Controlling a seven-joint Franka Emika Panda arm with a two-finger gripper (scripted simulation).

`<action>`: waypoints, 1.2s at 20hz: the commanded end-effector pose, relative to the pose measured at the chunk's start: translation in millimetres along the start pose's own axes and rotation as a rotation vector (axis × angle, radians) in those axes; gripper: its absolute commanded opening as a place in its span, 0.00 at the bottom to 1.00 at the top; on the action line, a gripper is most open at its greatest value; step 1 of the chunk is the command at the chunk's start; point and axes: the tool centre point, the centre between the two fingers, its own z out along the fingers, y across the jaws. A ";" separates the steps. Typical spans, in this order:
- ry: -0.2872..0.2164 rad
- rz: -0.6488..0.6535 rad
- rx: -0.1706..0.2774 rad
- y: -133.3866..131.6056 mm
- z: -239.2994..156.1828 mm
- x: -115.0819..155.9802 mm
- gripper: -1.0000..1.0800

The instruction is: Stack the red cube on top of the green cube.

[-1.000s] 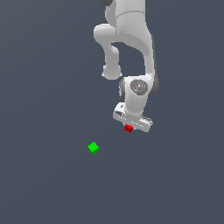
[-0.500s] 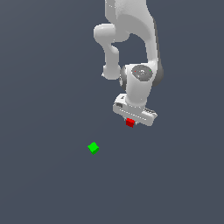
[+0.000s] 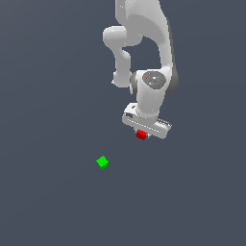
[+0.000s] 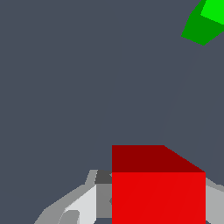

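The red cube (image 3: 141, 135) hangs just under my white gripper (image 3: 142, 133), which is shut on it and holds it above the grey floor. In the wrist view the red cube (image 4: 158, 188) fills the space between the two grey-white fingers (image 4: 81, 201). The green cube (image 3: 102, 162) rests on the floor, apart from the gripper, lower and toward the exterior view's left of it. The wrist view catches the green cube (image 4: 204, 22) at the picture's corner, partly cut off.
The white arm (image 3: 144, 48) reaches down from the upper part of the exterior view. A plain dark grey floor (image 3: 57, 96) lies all around.
The gripper has risen with the red cube in it, moving up and slightly toward the exterior view's right. The green cube has stayed in place.
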 end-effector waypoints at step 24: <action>0.000 0.001 -0.001 109.2 49.4 163.6 0.00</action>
